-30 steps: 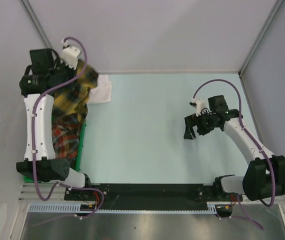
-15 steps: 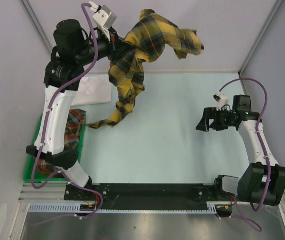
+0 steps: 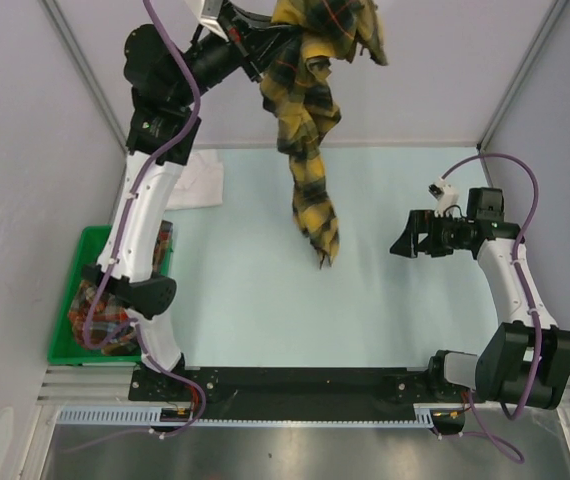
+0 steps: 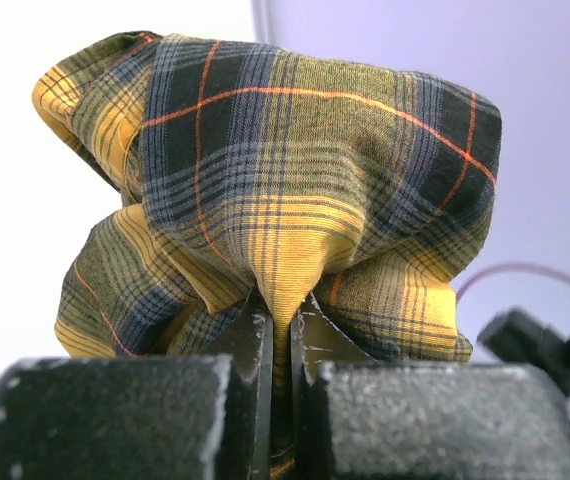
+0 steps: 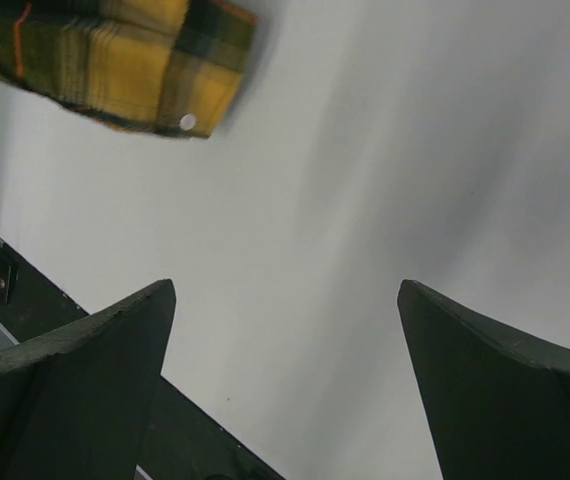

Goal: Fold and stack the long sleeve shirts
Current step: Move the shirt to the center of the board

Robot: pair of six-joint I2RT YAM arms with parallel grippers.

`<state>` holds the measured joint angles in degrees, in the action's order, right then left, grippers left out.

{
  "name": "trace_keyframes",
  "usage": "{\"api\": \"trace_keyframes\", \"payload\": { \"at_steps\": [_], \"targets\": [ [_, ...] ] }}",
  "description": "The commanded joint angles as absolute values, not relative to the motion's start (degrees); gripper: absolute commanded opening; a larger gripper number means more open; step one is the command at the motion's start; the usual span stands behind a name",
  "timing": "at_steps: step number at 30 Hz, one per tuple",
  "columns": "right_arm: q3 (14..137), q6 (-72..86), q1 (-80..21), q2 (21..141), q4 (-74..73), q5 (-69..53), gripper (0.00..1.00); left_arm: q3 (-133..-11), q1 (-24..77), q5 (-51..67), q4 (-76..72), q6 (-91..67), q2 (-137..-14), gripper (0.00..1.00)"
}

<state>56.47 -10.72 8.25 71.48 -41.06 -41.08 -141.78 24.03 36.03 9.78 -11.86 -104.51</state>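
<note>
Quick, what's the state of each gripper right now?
Left gripper: closed on the yellow-and-black plaid shirt.
Right gripper: open, holding nothing.

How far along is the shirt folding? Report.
Done: the white shirt is folded, at the back left of the table. In hand: the left gripper is shut on the yellow plaid shirt, which hangs bunched above the table; the right gripper is open and empty. Left: fold it, then the red plaid shirt in the green bin.
</note>
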Motion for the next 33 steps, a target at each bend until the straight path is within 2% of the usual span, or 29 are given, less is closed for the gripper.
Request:
{"api": "trace_keyframes", "payload": {
  "at_steps": [1, 3, 5, 6, 8, 10, 12, 13, 14, 18, 19, 25, 29, 33],
  "targets": [
    [59.76, -9.05, 8.96, 71.63, -38.41, -41.75, 1.0, -145.82, 27.33, 35.24, -4.75, -16.79, -106.0, 0.0],
    [60.29, -9.31, 9.93, 71.46, -38.93, -42.01, 1.0, -142.4, 27.42, 41.11, -1.08, -16.35, -103.47, 0.0],
    [61.78, -11.5, 12.64, 71.19, -41.03, -42.89, 1.0, -133.8, 27.42, 45.33, 4.98, -10.42, -100.21, 0.0],
    [62.4, -12.56, 13.96, 71.28, -42.09, -42.8, 1.0, -131.07, 27.51, 46.66, 13.62, -7.33, -98.72, 0.0],
    [64.67, -17.28, 17.47, 71.8, -45.42, -43.77, 1.0, -123.6, 29.08, 45.62, 23.5, 4.48, -95.19, 0.0],
    [66.7, -20.55, 22.83, 72.94, -47.63, -45.17, 1.0, -118.94, 31.45, 39.41, 39.5, 14.28, -95.53, 0.02],
    [70.37, -24.77, 25.91, 76.72, -51.58, -45.96, 1.0, -116.82, 35.41, 30.71, 50.47, 21.96, -98.33, 0.31],
    [71.36, -25.92, 26.36, 78.12, -52.81, -46.31, 1.0, -114.2, 35.51, 29.98, 52.8, 22.32, -99.57, 0.68],
    [72.32, -27.15, 26.63, 80.14, -55.0, -46.49, 1.0, -112.43, 34.29, 31.1, 55.0, 23.63, -100.89, 0.99],
    [72.43, -33.2, 25.41, 81.04, -58.88, -47.55, 0.99, -90.31, 26.21, 39.37, 41.09, 20.3, -92.04, 0.99],
    [70.77, -33.83, 22.79, 80.69, -59.32, -47.37, 1.0, -83.13, 24.89, 39.2, 39.57, 20.65, -90.28, 0.99],
    [61.97, -28.75, 5.56, 75.15, -49.41, -37.1, 1.0, -59.2, 16.35, 37.45, 31.92, 19.25, -82.8, 0.99],
    [58.19, -26.55, -10.85, 75.93, -42.21, -31.83, 1.0, -51.51, 15.47, 35.78, 27.52, 17.06, -82.35, 0.97],
    [58.62, -23.82, -18.97, 79.1, -36.75, -28.3, 0.98, -51.33, 12.84, 38.92, 23.66, 12.58, -87.79, 0.93]
  ]
}}
